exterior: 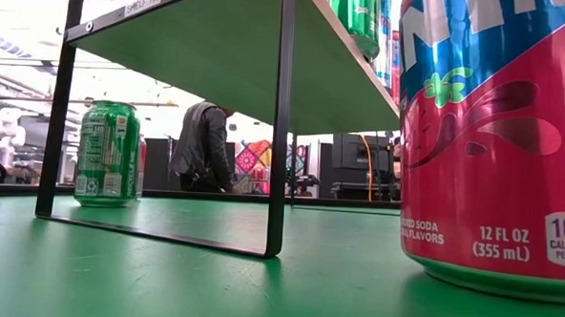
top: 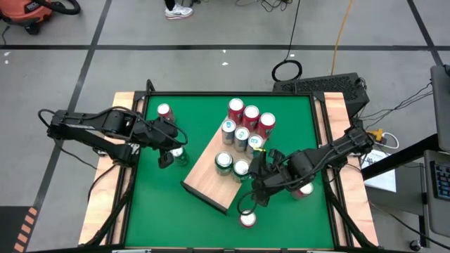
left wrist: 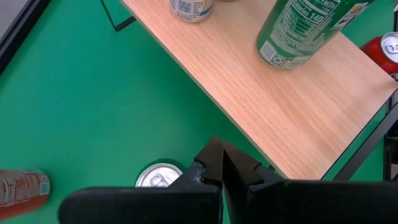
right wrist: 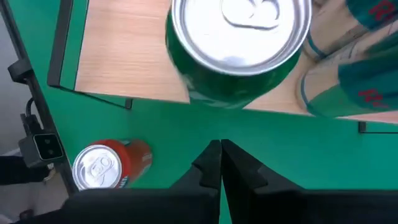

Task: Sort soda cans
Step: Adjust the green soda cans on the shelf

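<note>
Several soda cans stand upright on the green table (top: 295,112) and on a light wooden board (top: 211,176) raised on a black frame (exterior: 282,120). Two green cans (top: 223,161) (top: 241,169) stand on the board, and red cans (top: 251,114) and teal cans (top: 242,135) stand on its far end. My left gripper (top: 166,156) (left wrist: 222,167) is shut, well above a green can (top: 178,153) whose silver top (left wrist: 158,176) shows next to the fingers. My right gripper (top: 259,190) (right wrist: 221,157) is shut and empty over the table, near the board's right edge and facing a green can (right wrist: 239,43). My left gripper is shut high above the green can's top (left wrist: 163,174). No finger touches the can.
Single red cans stand at the far left (top: 164,111), near the front edge (top: 247,219) (right wrist: 106,165) and under my right arm (top: 304,188). A red can (exterior: 493,139) fills the low view's right. A person (exterior: 203,145) stands in the room behind.
</note>
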{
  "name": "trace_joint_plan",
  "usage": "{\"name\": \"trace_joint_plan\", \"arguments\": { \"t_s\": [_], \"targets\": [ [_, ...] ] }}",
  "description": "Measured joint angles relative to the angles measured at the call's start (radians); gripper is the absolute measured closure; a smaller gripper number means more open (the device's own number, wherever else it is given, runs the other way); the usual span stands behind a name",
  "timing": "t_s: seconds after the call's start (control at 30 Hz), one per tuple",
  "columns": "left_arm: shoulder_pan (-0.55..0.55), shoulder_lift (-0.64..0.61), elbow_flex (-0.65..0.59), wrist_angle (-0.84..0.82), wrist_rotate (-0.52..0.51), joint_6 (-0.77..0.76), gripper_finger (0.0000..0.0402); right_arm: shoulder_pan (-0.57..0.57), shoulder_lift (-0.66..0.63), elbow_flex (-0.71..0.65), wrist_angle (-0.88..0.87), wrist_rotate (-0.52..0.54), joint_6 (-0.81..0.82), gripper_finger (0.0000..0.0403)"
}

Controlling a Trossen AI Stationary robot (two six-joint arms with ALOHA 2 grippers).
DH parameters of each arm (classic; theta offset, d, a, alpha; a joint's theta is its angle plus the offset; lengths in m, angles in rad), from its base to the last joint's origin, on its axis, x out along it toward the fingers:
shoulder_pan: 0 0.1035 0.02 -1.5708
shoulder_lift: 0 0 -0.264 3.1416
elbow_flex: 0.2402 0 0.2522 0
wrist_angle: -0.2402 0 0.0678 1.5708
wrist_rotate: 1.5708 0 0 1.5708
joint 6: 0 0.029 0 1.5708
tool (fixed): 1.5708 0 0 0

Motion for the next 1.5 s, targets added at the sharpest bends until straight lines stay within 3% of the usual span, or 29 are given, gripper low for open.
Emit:
{"name": "trace_joint_plan", "arguments": {
  "t_s": [0.37,1.5],
  "targets": [
    [0.000,0.000,0.000,0.006,0.000,-0.008,0.0398,-0.049,0.004,0.000,0.052,-0.026,-0.072,0.0402],
    [0.000,0.000,0.000,0.004,-0.039,-0.008,0.0398,-0.062,0.006,0.000,0.079,-0.027,-0.065,0.0403]
  ]
}}
